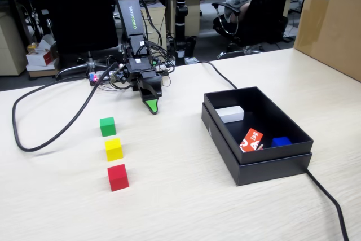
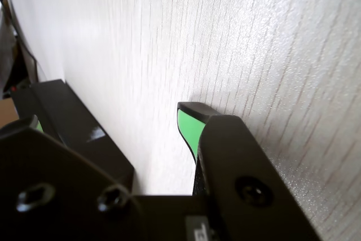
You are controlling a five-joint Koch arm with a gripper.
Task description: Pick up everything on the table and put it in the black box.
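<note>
Fixed view, cubes: green cube [image 1: 108,126], yellow cube [image 1: 113,149] and red cube [image 1: 118,176] in a near-straight row on the pale wood counter [image 1: 180,207], green farthest from the camera, red nearest; small gaps between neighbours, none touching; each flat on one face, no long axis to speak of.
Fixed view, box: black box [image 1: 271,162] to the right of the row, well apart from it, long axis running from far-left to near-right, open top up; white block [image 1: 230,113], red-orange packet [image 1: 250,140] and a blue piece [image 1: 281,141] inside.
Fixed view, arm: folded low at the far side of the counter, upper link upright, forearm bent forward and down; pincer [image 1: 152,105] pointing down, green tip at or just above the counter, beyond the green cube and slightly right of it.
Fixed view, pincer state: jaws overlapping here, gap not readable.
Fixed view, surroundings: black cable [image 1: 51,134] looping across the counter on the left; brown carton [image 1: 330,21] at the far right.
Wrist view, pincer [image 2: 132,136]: green-lined finger [image 2: 189,125] on the right, black finger [image 2: 79,134] on the left, a clear strip of bare counter [image 2: 254,38] between them; parted, nothing held.
Wrist view, cubes and box: cubes out of sight, box partly in view at the left, behind the left finger.
</note>
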